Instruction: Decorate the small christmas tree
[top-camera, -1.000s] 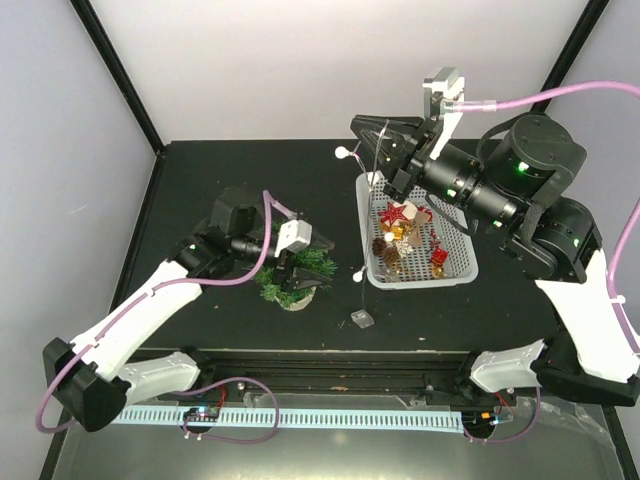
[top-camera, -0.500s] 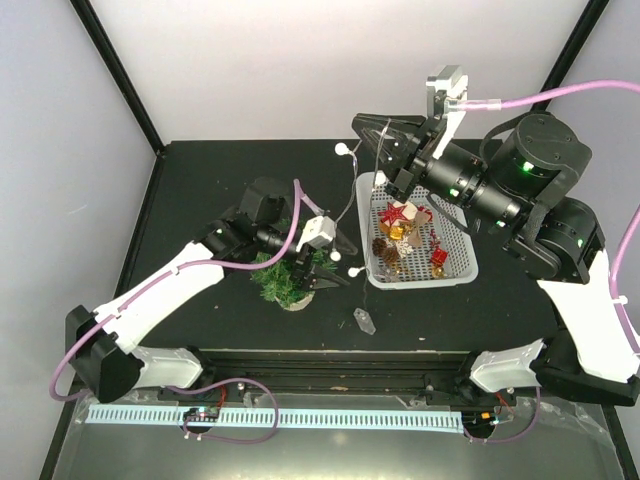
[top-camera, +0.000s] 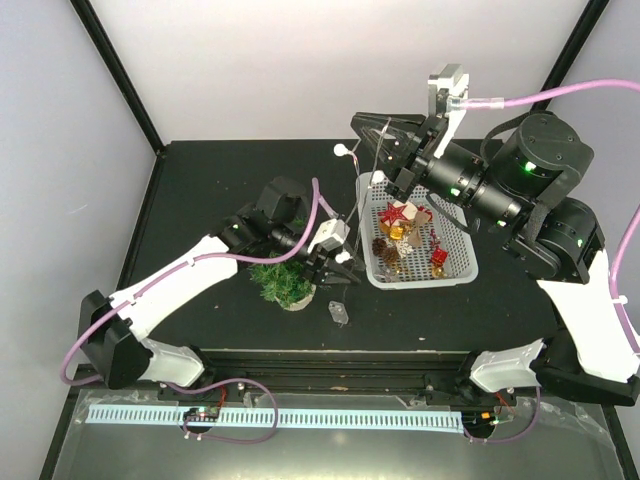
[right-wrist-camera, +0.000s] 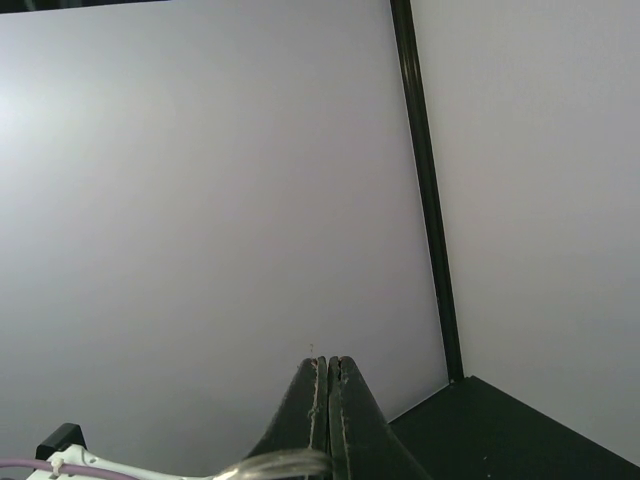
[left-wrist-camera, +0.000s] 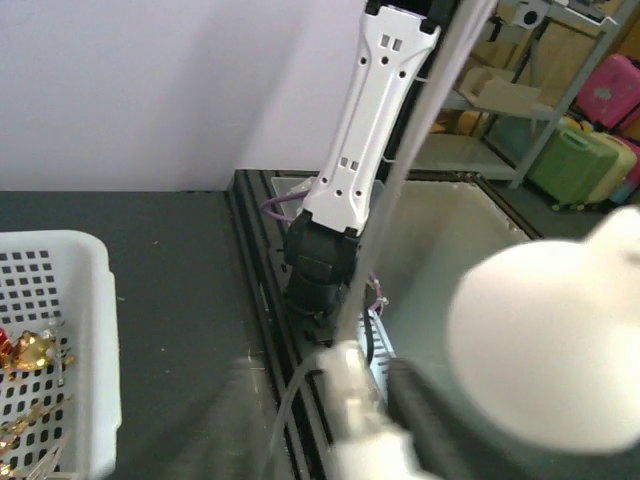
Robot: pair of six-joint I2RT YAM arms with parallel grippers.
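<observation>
The small christmas tree (top-camera: pixel 283 285) stands on the black table left of the white basket (top-camera: pixel 420 279). My right gripper (top-camera: pixel 360 126) (right-wrist-camera: pixel 328 362) is raised above the basket's far left corner. It is shut on a clear string of white balls (top-camera: pixel 372 178) that hangs down to a small clear box (top-camera: pixel 340 310) above the table. My left gripper (top-camera: pixel 338 272) (left-wrist-camera: pixel 325 400) is at the tree's right side, on the hanging string. Its jaws stand apart, with the string (left-wrist-camera: pixel 400 170) running between them and a white ball (left-wrist-camera: pixel 560 340) close by. The left wrist view is blurred.
The basket (left-wrist-camera: pixel 90 300) holds several ornaments, among them a red star (top-camera: pixel 393 212), a pine cone (top-camera: pixel 380 245) and a red gift box (top-camera: pixel 438 257). Walls close off the table's far and left sides. The arm bases and rail run along the near edge.
My left arm has swung right, from over the tree to the hanging string, and its jaws have narrowed. The clear box has moved left. The right gripper has held still.
</observation>
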